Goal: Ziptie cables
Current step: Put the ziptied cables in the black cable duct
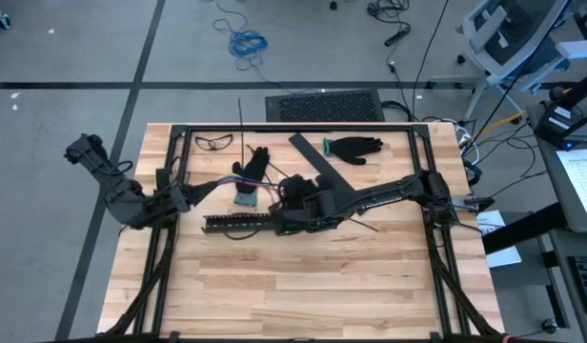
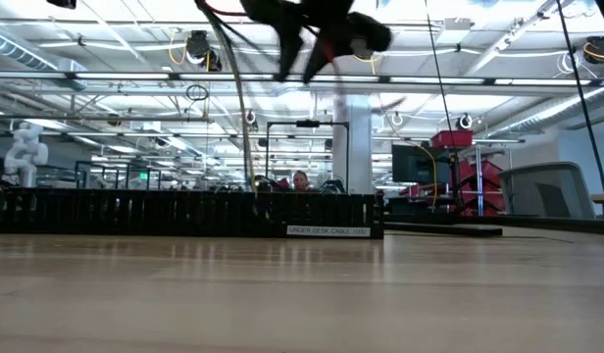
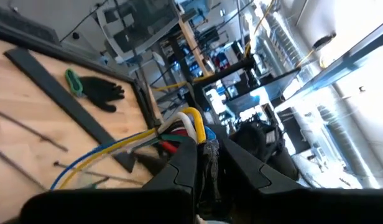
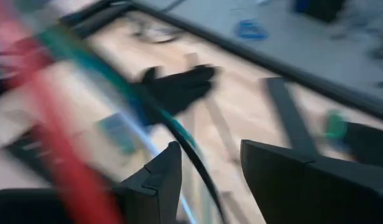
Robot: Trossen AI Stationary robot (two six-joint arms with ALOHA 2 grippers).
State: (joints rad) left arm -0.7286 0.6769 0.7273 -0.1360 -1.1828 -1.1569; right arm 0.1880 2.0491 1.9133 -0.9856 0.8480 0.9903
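The cables (image 1: pixel 227 184), thin yellow, blue, green, red and white wires, stretch above the table from my left gripper (image 1: pixel 191 193) toward my right gripper (image 1: pixel 286 193) at mid-table. My left gripper (image 3: pixel 207 140) is shut on one end of the bundle. My right gripper (image 4: pixel 210 146) is partly closed. Red, green and blue wires (image 4: pixel 86 124) sweep past its finger, and one dark wire (image 4: pixel 194 165) runs through the gap. In the low view one wire (image 2: pixel 245 137) hangs down toward the black slotted strip (image 2: pixel 184 211). My left gripper pinches the cables' looped end (image 3: pixel 193 122) between its two fingers (image 3: pixel 179 168). The fingers come in level from the table's left side. The bundle is lifted clear of the table and runs away toward the table's right. Whether my right gripper touches the wires, I cannot tell.
The black slotted strip (image 1: pixel 238 224) lies on the wood just near of the grippers. Two black gloves (image 1: pixel 253 164) (image 1: pixel 355 148), a flat black bar (image 1: pixel 322 164), safety glasses (image 1: pixel 215 143) and thin black sticks (image 1: pixel 244 124) lie at the far side. A black frame (image 1: pixel 293 129) rings the table.
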